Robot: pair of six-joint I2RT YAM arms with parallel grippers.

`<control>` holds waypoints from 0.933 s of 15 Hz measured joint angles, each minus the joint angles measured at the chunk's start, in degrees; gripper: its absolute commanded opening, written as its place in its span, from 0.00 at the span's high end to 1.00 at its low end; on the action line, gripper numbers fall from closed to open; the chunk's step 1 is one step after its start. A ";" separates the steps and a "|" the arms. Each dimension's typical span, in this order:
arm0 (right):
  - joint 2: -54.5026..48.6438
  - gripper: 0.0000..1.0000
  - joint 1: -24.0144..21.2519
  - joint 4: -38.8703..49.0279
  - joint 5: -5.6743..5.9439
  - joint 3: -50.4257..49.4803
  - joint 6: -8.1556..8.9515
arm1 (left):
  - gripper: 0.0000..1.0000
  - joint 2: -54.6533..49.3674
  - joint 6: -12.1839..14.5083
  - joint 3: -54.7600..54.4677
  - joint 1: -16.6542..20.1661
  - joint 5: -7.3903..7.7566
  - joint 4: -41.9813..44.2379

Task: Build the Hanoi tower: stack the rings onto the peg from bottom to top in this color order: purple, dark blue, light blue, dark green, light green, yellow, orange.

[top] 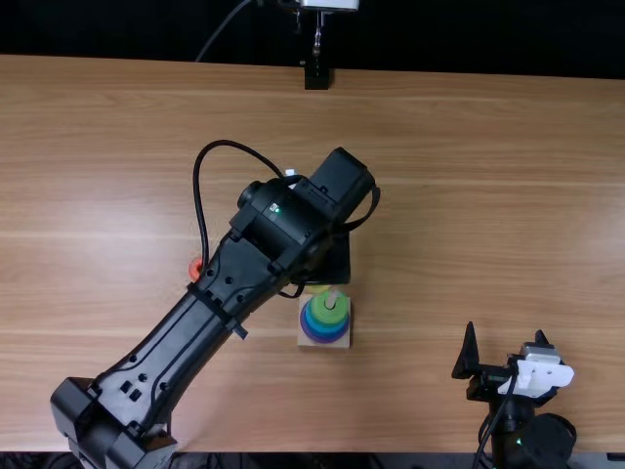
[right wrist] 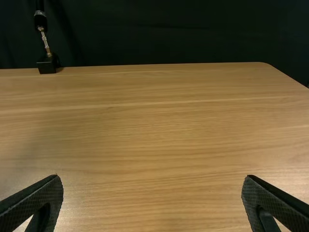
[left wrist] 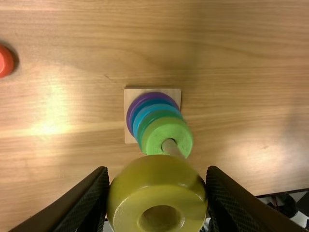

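My left gripper (top: 326, 271) is over the far side of the square wooden base (top: 306, 342); in the left wrist view the gripper (left wrist: 157, 195) is shut on the yellow ring (left wrist: 157, 174). That ring is held above the peg (left wrist: 170, 145), whose tip pokes from the light green ring (left wrist: 155, 140). Below it are dark green, light blue (left wrist: 140, 120), dark blue and purple (left wrist: 131, 115) rings. An orange-red ring (left wrist: 5, 62) lies apart on the table, left of the arm in the top view. My right gripper (top: 505, 337) stands open at the near right; in its wrist view the gripper (right wrist: 152, 181) holds nothing.
The left forearm (top: 186, 342) crosses the near left of the table (top: 488, 195). A looped cable (top: 198, 186) rises beside it. At the far edge stands a black mount (top: 317, 76) with a metal rod.
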 measured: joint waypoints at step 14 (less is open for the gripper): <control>0.00 0.00 -0.02 0.02 -0.02 0.00 0.02 | 1.00 0.02 -3.04 0.00 -3.43 0.00 0.81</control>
